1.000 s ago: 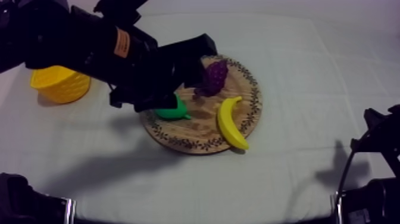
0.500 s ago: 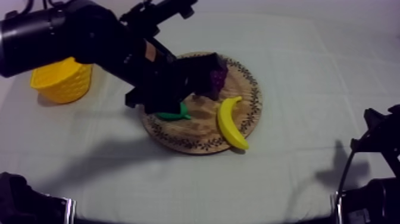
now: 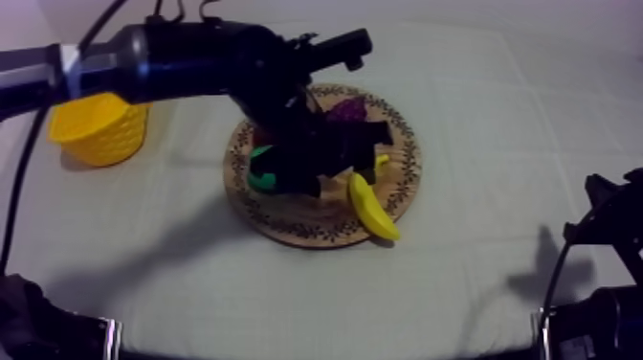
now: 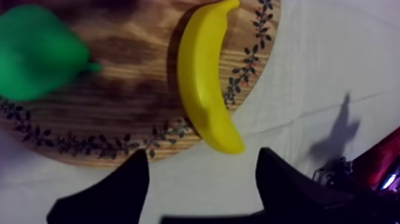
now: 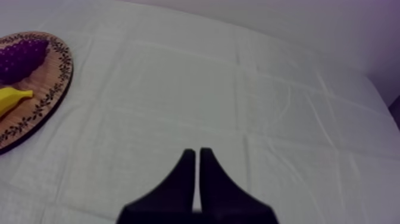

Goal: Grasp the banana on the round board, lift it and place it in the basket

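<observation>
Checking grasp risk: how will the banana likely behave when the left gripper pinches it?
The banana looks smooth and glossy, so it may slip from the open left gripper. Curved and lying flat on the wooden board, it could pivot if pinched off-centre.

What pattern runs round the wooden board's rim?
Dark leafy vine round the wooden board, clearest in the left wrist view.
</observation>
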### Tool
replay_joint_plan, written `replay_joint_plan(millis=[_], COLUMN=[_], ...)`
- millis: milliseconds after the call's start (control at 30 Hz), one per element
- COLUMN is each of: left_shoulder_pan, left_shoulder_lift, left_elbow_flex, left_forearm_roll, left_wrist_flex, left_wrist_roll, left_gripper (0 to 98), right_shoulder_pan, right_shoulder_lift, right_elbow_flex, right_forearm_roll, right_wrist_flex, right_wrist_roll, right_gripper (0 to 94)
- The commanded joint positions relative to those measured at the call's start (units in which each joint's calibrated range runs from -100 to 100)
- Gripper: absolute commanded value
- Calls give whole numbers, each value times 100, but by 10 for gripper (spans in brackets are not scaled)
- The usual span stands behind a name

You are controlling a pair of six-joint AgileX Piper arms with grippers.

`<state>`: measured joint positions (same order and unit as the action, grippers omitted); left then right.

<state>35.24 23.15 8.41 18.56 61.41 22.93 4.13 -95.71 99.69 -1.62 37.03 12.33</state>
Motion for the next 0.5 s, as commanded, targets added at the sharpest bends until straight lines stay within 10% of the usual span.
replay_joint_plan(millis=[0, 467], left_shoulder_pan=[-2, 23], left_shoulder_lift=[439, 2011], left_elbow_flex=[-401, -2403], left_forearm_roll=[14, -70], left_wrist_flex=[188, 1665], left_wrist_roll=[-10, 73], left_gripper=[667, 628], right_shoulder_pan=[1, 1], right_shoulder_lift=[-4, -4], right_elbow_flex=[-3, -3], right_forearm_roll=[-2, -2], right_wrist_flex=[-2, -2], right_wrist_roll=[0, 0], right_gripper=[6, 6])
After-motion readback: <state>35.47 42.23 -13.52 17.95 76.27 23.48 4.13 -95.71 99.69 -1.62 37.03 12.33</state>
